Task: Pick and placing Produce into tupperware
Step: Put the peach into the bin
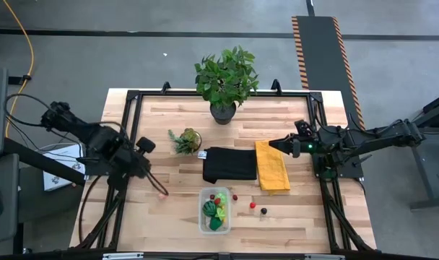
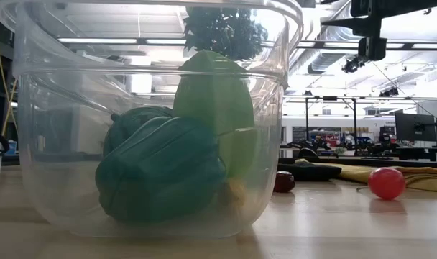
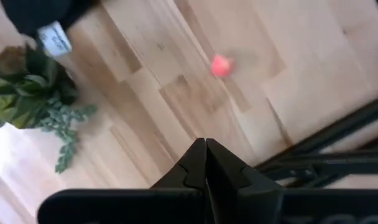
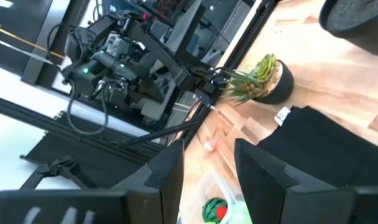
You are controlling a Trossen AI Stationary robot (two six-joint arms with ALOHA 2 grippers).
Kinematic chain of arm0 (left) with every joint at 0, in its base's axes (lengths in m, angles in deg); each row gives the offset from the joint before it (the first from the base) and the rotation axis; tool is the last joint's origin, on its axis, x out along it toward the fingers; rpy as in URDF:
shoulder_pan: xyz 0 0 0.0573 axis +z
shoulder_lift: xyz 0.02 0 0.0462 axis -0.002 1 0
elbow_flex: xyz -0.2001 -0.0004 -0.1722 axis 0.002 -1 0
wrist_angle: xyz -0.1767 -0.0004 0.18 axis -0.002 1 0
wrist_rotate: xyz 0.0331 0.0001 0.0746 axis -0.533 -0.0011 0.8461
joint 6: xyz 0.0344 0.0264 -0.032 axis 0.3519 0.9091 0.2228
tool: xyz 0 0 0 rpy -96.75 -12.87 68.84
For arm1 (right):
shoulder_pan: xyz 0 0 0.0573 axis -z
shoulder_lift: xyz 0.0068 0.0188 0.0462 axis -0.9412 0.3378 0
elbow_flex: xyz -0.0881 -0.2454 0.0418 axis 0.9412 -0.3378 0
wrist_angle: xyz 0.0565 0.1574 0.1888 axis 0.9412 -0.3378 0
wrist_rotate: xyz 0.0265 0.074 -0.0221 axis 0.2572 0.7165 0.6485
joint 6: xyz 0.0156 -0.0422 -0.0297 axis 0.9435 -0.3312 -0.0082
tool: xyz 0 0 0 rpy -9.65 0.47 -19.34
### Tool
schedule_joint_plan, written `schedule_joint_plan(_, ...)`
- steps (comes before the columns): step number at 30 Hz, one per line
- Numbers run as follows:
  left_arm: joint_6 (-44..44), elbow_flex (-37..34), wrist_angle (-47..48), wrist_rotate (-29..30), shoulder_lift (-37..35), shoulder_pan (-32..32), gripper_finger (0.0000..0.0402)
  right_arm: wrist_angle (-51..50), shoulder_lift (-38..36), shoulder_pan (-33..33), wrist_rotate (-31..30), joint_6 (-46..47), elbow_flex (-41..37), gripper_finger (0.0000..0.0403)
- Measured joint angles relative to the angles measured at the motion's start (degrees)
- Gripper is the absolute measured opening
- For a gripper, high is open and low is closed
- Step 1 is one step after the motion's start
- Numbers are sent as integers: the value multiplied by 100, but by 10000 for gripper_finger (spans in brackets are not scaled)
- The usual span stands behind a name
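Pink fruit (image 1: 162,193) lies on the surface at lower left of centre, just beside the clenched, empty left pincer (image 1: 151,178), well left of the tupperware (image 1: 204,223); the right pincer (image 1: 276,144) hangs part-open, far off.

A: Non-task stuff? Leafy potted plant (image 1: 225,81) top centre of the high view, small succulent (image 1: 185,139) left of centre.

B: Black cloth (image 1: 229,165) mid-frame, yellow cloth (image 1: 272,166) touching its right edge. All on wooden table (image 1: 169,118).
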Motion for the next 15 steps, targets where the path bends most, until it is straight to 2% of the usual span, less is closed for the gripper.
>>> schedule_joint_plan(6, 379, -591, -591, -463, -579, 417, 0, -7, -1, 0, -248, 0, 0, 133)
schedule_joint_plan(12, 523, -1412, -1236, -731, -653, 442, 0, -7, 1, 0, -397, 104, -1, 133)
schedule_joint_plan(15, 523, -1818, -1602, -1053, -653, 442, 0, -7, 1, 0, -431, 169, 0, 133)
